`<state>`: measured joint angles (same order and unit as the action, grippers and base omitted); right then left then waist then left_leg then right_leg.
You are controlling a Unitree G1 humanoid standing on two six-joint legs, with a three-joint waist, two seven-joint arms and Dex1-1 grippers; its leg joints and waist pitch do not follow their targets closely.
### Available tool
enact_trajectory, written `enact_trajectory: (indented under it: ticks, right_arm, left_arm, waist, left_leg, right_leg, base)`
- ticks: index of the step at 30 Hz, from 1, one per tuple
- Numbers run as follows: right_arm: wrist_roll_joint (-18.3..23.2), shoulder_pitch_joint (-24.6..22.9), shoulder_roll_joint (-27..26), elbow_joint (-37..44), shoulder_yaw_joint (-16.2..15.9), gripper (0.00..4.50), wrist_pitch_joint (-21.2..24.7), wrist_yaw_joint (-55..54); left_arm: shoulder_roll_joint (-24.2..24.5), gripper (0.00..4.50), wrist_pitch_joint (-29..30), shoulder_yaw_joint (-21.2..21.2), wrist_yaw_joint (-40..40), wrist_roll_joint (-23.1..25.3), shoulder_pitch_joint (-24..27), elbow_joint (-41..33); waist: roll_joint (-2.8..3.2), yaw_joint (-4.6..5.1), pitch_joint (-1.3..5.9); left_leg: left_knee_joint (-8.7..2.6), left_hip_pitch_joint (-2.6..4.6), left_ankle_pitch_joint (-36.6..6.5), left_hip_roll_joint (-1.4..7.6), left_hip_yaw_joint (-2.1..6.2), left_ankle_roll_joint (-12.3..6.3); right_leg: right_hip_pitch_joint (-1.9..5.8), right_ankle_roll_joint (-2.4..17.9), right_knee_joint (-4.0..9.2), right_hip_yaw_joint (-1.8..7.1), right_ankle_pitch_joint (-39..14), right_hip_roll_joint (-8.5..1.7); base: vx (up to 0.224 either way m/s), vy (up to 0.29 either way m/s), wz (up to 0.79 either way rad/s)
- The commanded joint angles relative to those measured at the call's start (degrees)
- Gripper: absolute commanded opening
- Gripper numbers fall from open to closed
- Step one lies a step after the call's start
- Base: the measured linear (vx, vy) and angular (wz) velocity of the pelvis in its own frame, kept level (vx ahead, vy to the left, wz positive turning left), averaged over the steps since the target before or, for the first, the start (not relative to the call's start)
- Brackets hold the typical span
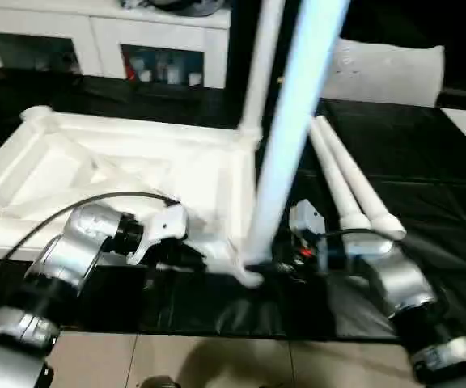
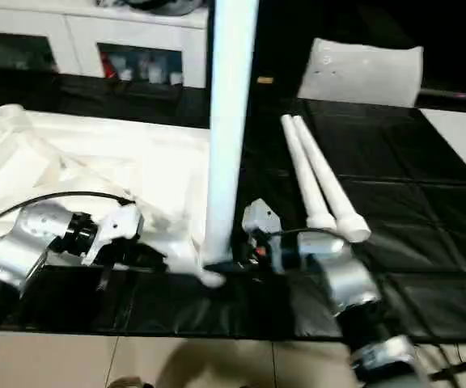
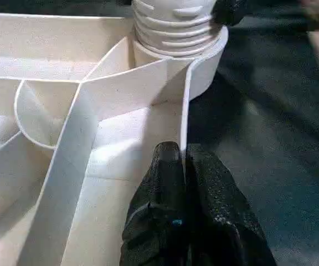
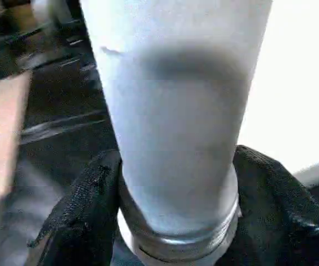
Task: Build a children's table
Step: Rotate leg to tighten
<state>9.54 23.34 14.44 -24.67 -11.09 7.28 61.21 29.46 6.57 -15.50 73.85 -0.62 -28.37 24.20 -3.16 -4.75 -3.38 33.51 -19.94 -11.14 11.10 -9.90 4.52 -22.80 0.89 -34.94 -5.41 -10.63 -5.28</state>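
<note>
Here | left fingers (image 3: 183, 183) pinch tabletop (image 1: 136, 174) rim wall | right fingers (image 4: 87, 205) clasp upright leg (image 4: 173, 122) at corner socket (image 3: 204, 55)

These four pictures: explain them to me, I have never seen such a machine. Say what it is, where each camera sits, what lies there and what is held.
It is a humanoid robot with two silver arms. Two pictures come from cameras on its head, looking down; the other two from cameras on its wrists.

On the black surface lies a white table top, ribbed underside up. One leg already stands in its far corner. Two spare legs lie beside it.

The left end effector pinches the table top's edge wall. The right end effector grips another leg, upright at the near corner socket.
</note>
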Motion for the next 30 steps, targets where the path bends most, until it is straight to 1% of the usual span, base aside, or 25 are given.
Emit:
enact_trajectory:
  ticks: [1, 2, 3, 4, 5, 6, 7, 8, 9, 11, 12, 13, 15, 17, 18, 20, 21, 22, 23, 25, 26, 27, 28, 29, 30]
  right_arm:
    - [-1.1, -1.2, -5.2, -0.4, -1.1, 2.70, 3.3, -8.9]
    - [-1.0, -1.3, -7.1, -0.6, -0.4, 2.70, 4.5, -12.1]
    - [-1.0, -1.3, -7.4, -0.6, -0.3, 2.69, 4.6, -12.5]
    - [-0.6, -1.3, -9.3, -0.9, 0.5, 2.69, 5.5, -15.1]
    - [-0.6, -1.1, -10.6, -1.3, 0.8, 2.69, 5.7, -17.0]
    - [-0.8, -0.6, -13.6, -2.2, 1.6, 2.69, 6.3, -21.6]
    - [-1.3, 0.2, -15.7, -3.2, 1.8, 2.69, 6.1, -24.5]
    - [-1.6, 0.5, -16.5, -3.5, 1.8, 2.69, 6.0, -25.6]
    - [-2.0, 1.4, -18.5, -4.6, 2.2, 2.69, 6.2, -28.4]
    - [-2.5, 2.1, -19.5, -5.1, 2.0, 2.67, 5.8, -29.6]
    - [-3.3, 2.8, -20.6, -5.6, 1.7, 2.67, 5.6, -31.4]
    - [-3.9, 3.4, -21.4, -5.9, 1.5, 2.67, 5.5, -32.5]
    - [-3.6, 3.6, -22.2, -5.6, 2.3, 2.67, 5.5, -33.4]
    - [-4.1, 3.4, -21.8, -5.2, 2.7, 3.35, 5.1, -33.5]
    - [-4.3, 3.0, -21.0, -4.8, 3.1, 3.35, 4.7, -33.1]
    - [-3.7, 2.2, -19.3, -3.9, 4.1, 3.38, 4.1, -32.4]
    - [-3.5, 2.0, -18.8, -3.6, 4.3, 3.75, 4.0, -32.1]
    - [-2.6, 1.2, -17.0, -2.4, 5.0, 3.75, 3.0, -30.6]
    - [-2.6, 1.2, -17.0, -2.4, 5.0, 3.83, 3.0, -30.6]
    - [-1.5, -0.1, -13.3, 0.1, 5.9, 3.92, 1.4, -25.8]
    - [-1.5, -0.1, -13.3, 0.1, 5.9, 4.21, 1.4, -25.8]
    - [-1.5, -0.1, -13.3, 0.1, 5.9, 4.21, 1.4, -25.8]
    - [-0.9, -0.7, -10.6, 1.4, 6.1, 4.30, 0.5, -22.3]
    - [-0.5, -0.9, -9.2, 2.2, 6.3, 4.35, 0.1, -20.3]
    - [-0.2, -0.9, -8.0, 2.7, 6.5, 4.43, -0.2, -18.7]
  left_arm:
    - [-6.1, 0.00, 7.3, -0.2, -9.2, -0.6, 2.6, -5.1]
    - [-7.8, 0.00, 9.8, 0.5, -11.7, -0.8, 3.3, -6.9]
    - [-8.0, 0.00, 10.1, 0.5, -12.0, -0.8, 3.4, -7.1]
    - [-9.7, 0.00, 12.0, 0.9, -14.1, -0.9, 3.8, -8.5]
    - [-11.0, 0.00, 13.2, 1.2, -15.8, -0.7, 3.9, -9.2]
    - [-14.1, 0.00, 16.1, 1.8, -20.0, -0.2, 4.2, -10.9]
    - [-16.5, 0.00, 17.5, 2.2, -23.3, 0.2, 3.7, -11.2]
    - [-17.5, 0.00, 18.3, 2.4, -24.6, 0.3, 3.6, -11.4]
    - [-19.9, 0.00, 19.0, 2.8, -28.2, 0.9, 2.8, -11.1]
    - [-21.1, 0.00, 18.9, 2.8, -30.0, 1.4, 2.2, -10.5]
    - [-22.3, 0.00, 18.9, 2.5, -31.8, 2.4, 1.6, -10.2]
    - [-23.0, 0.00, 19.0, 2.2, -32.8, 3.1, 1.2, -10.2]
    - [-22.7, 0.00, 20.6, 1.0, -32.7, 4.1, 1.1, -11.5]
    - [-21.6, 0.00, 21.3, 0.6, -32.2, 5.2, 1.3, -12.4]
    - [-20.3, 0.00, 21.0, 0.8, -31.5, 5.7, 1.5, -12.2]
    - [-17.8, 0.00, 19.9, 1.3, -30.1, 6.3, 1.7, -11.4]
    - [-17.3, 0.00, 19.6, 1.4, -29.6, 6.2, 1.8, -11.3]
    - [-14.9, 0.00, 18.2, 1.7, -27.6, 6.0, 2.1, -10.8]
    - [-14.9, 0.00, 18.2, 1.7, -27.6, 6.0, 2.1, -10.8]
    - [-11.0, 0.00, 14.9, 2.2, -23.3, 5.6, 2.5, -9.5]
    - [-11.0, 0.00, 14.9, 2.2, -23.3, 5.6, 2.5, -9.5]
    - [-11.0, 0.00, 14.9, 2.2, -23.3, 5.6, 2.5, -9.5]
    - [-8.8, 0.00, 12.7, 2.3, -20.3, 5.2, 2.6, -8.6]
    - [-7.6, 0.00, 11.7, 2.2, -18.7, 4.9, 2.6, -8.2]
    - [-6.7, 0.00, 10.8, 2.2, -17.5, 4.7, 2.5, -7.8]
  waist:
    - [0.48, 0.44, 2.41]
    - [0.58, 0.64, 2.39]
    - [0.54, 1.23, 2.35]
    - [0.14, 1.75, 2.37]
    - [0.30, 1.88, 2.35]
    - [0.15, 2.25, 2.25]
    - [0.32, 2.44, 2.14]
    - [0.32, 2.70, 2.18]
    - [0.16, 2.97, 2.25]
    - [0.24, 3.23, 2.26]
    - [0.46, 3.18, 2.27]
    - [0.46, 3.32, 2.23]
    - [0.68, 3.36, 2.20]
    - [0.74, 3.30, 2.15]
    - [0.84, 3.30, 2.15]
    - [0.75, 3.21, 2.26]
    - [0.71, 3.18, 2.28]
    - [0.73, 2.97, 2.34]
    - [0.67, 2.89, 2.38]
    - [0.80, 2.62, 2.69]
    - [0.75, 2.61, 2.72]
    - [0.74, 2.67, 2.73]
    - [0.84, 2.46, 2.77]
    - [0.93, 2.43, 2.88]
    - [0.79, 2.37, 3.11]
  left_leg:
    - [-5.02, 0.08, -17.9, 2.57, 1.12, 1.77]
    - [-4.99, 0.05, -18.6, 2.64, 1.27, 2.20]
    - [-4.87, 0.38, -20.5, 2.43, 1.38, 2.29]
    - [-4.68, 0.35, -21.3, 2.14, 1.46, 1.88]
    - [-4.66, 0.48, -21.5, 2.16, 1.48, 1.73]
    - [-4.61, 0.43, -21.4, 2.14, 1.46, 1.45]
    - [-4.44, 0.74, -21.8, 1.92, 1.45, 1.18]
    - [-4.42, 0.67, -21.9, 1.96, 1.47, 1.34]
    - [-4.59, 0.36, -21.6, 1.89, 1.71, 1.17]
    - [-4.81, 0.06, -21.6, 1.86, 1.77, 0.58]
    - [-4.81, 0.42, -21.7, 1.84, 1.60, 0.05]
    - [-4.93, 0.45, -21.9, 1.82, 1.52, -0.27]
    - [-5.15, 0.18, -21.9, 1.88, 1.61, -0.34]
    - [-5.17, 0.36, -22.5, 1.91, 1.53, -0.43]
    - [-5.23, 0.26, -22.5, 1.96, 1.55, -0.42]
    - [-5.29, 0.26, -22.1, 2.01, 1.45, -0.53]
    - [-5.33, 0.19, -21.5, 2.05, 1.38, -0.66]
    - [-5.26, 0.15, -20.7, 1.94, 1.28, -0.92]
    - [-5.26, 0.21, -20.3, 1.98, 1.15, -1.15]
    - [-5.28, -0.21, -16.5, 2.16, 1.03, -1.83]
    - [-5.27, -0.21, -15.8, 2.15, 0.95, -2.11]
    - [-5.24, -0.19, -15.4, 2.25, 0.85, -2.18]
    - [-5.06, -0.06, -14.7, 2.15, 0.68, -2.19]
    - [-4.97, -0.05, -14.3, 2.11, 0.61, -2.36]
    - [-4.84, -0.37, -11.7, 2.10, 0.52, -2.94]
  right_leg:
    - [2.28, 7.2, 5.68, 3.17, -29.8, -4.11]
    - [2.23, 6.9, 5.61, 3.11, -30.7, -4.17]
    - [1.83, 6.1, 6.18, 2.84, -33.3, -4.10]
    - [1.83, 4.7, 6.71, 2.59, -36.2, -4.07]
    - [1.67, 4.5, 6.84, 2.63, -36.5, -4.10]
    - [1.49, 4.1, 7.05, 2.63, -37.0, -4.06]
    - [1.15, 3.6, 7.56, 2.43, -38.4, -4.08]
    - [1.21, 3.7, 7.51, 2.35, -38.3, -4.10]
    - [1.58, 3.3, 7.52, 2.00, -38.0, -3.99]
    - [1.85, 2.7, 7.73, 1.84, -36.8, -3.90]
    - [1.52, 2.8, 7.87, 2.01, -35.5, -3.82]
    - [1.39, 3.2, 7.92, 2.09, -34.6, -3.74]
    - [1.55, 3.1, 7.83, 2.20, -33.7, -3.74]
    - [1.30, 3.4, 7.78, 2.35, -32.9, -3.74]
    - [1.37, 3.6, 7.71, 2.43, -32.2, -3.76]
    - [1.36, 4.0, 7.51, 2.66, -30.5, -3.76]
    - [1.41, 4.6, 7.32, 2.78, -29.1, -3.74]
    - [1.50, 4.9, 7.30, 2.85, -28.2, -3.76]
    - [1.48, 4.9, 7.22, 2.98, -27.7, -3.75]
    - [1.98, 6.3, 6.46, 3.20, -22.5, -3.75]
    - [1.98, 6.7, 6.38, 3.18, -21.3, -3.56]
    - [1.98, 7.2, 6.18, 3.23, -20.4, -3.52]
    - [1.90, 8.3, 6.12, 3.27, -19.9, -3.60]
    - [1.93, 8.5, 6.00, 3.31, -19.0, -3.52]
    - [2.39, 9.4, 5.45, 3.35, -15.2, -3.42]
  base:
    - [0.000, 0.000, 0.00]
    - [0.000, 0.000, 0.00]
    - [0.000, 0.000, 0.00]
    - [0.000, 0.000, 0.00]
    - [0.000, 0.000, 0.00]
    - [0.000, 0.000, 0.00]
    - [0.000, 0.000, 0.00]
    - [0.000, 0.000, 0.00]
    - [0.000, 0.000, 0.00]
    - [0.000, 0.000, 0.00]
    - [0.000, 0.000, 0.00]
    - [0.000, 0.000, 0.00]
    - [0.000, 0.000, 0.00]
    - [0.000, 0.000, 0.00]
    - [0.000, 0.000, 0.00]
    - [0.000, 0.000, 0.00]
    - [0.000, 0.000, 0.00]
    - [0.000, 0.000, 0.00]
    - [0.000, 0.000, 0.00]
    - [0.000, 0.000, 0.00]
    - [0.000, 0.000, 0.00]
    - [0.000, 0.000, 0.00]
    - [0.000, 0.000, 0.00]
    - [0.054, -0.032, 0.04]
    - [0.058, -0.029, 0.02]
